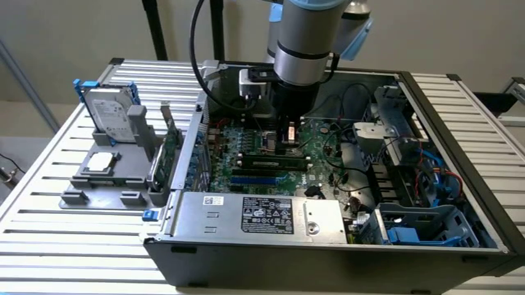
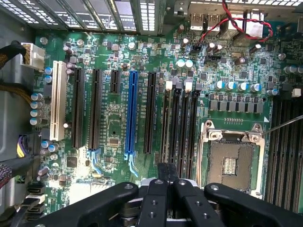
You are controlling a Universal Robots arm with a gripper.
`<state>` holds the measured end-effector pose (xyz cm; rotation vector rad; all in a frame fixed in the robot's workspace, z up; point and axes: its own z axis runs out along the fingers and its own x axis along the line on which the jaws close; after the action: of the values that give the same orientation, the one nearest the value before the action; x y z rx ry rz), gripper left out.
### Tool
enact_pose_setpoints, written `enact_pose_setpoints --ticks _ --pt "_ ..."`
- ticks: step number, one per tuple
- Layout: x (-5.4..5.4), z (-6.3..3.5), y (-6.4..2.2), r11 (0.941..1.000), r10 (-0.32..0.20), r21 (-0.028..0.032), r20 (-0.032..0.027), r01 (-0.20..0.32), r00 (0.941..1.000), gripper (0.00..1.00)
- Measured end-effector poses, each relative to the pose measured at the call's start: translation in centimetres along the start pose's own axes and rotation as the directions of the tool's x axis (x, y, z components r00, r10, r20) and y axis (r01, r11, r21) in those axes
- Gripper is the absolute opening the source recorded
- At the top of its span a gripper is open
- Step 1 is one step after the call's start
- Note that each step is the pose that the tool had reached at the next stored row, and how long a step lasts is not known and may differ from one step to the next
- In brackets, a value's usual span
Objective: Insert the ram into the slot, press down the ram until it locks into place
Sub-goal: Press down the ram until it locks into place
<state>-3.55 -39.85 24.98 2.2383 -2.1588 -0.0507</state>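
Holding the closed, empty fingers over the memory slot

Nothing is gripped between the fingers [image 2: 154, 201] in the wrist view; the fingers are drawn tight against each other. In the exterior view the ram [image 1: 275, 163] is seen as a long dark strip lying directly beneath the fingers [image 1: 287, 135], low against the motherboard [image 2: 109, 118] inside the open case [image 1: 328, 264], which is carried on the slatted worktop [image 1: 49, 233]. The slot [image 2: 164, 123] runs straight ahead of the fingertips, with its pale end latch at the far end. Whether the stick is already seated cannot be told.

The ram is judged to be light, stiff and thin, with fragile chips and contacts. It is best held by its bare top edge and flat faces near the middle, so that pressure is spread evenly. A CPU socket [image 2: 230, 163] is seen to one side of the fingers and a blue connector [image 2: 131, 113] to the other.
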Motion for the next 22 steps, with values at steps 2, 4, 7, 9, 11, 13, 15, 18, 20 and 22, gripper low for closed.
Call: enact_pose_setpoints --ticks 2,4,7,9,11,13,15,18,20,22 --pt "0.0 0.00 0.00 1.0000 0.000 0.0000 0.0000 0.000 1.0000 0.11" --pt "0.0 0.00 0.00 1.0000 0.000 0.0000 0.0000 0.000 1.0000 0.11" --pt "0.0 0.00 0.00 1.0000 0.000 0.0000 0.0000 0.000 1.0000 0.11" --pt "0.0 0.00 0.00 1.0000 0.000 0.0000 0.0000 0.000 1.0000 0.11" --pt "0.0 0.00 0.00 1.0000 0.000 0.0001 0.0000 0.000 1.0000 0.11" --pt "0.0 0.10 0.07 1.0000 0.000 0.0003 -0.0001 0.000 1.0000 0.11" --pt "0.0 0.45 0.20 1.0000 0.000 0.0008 -0.0001 0.000 1.0000 0.11" --pt "-0.1 1.00 0.28 1.0000 0.000 0.0021 -0.0001 0.000 1.0000 0.11" --pt "-0.1 1.38 0.30 1.0000 0.000 0.0038 0.0000 0.000 1.0000 0.11" --pt "-0.2 1.74 0.31 1.0000 0.000 0.0058 -0.0001 0.000 1.0000 0.11"
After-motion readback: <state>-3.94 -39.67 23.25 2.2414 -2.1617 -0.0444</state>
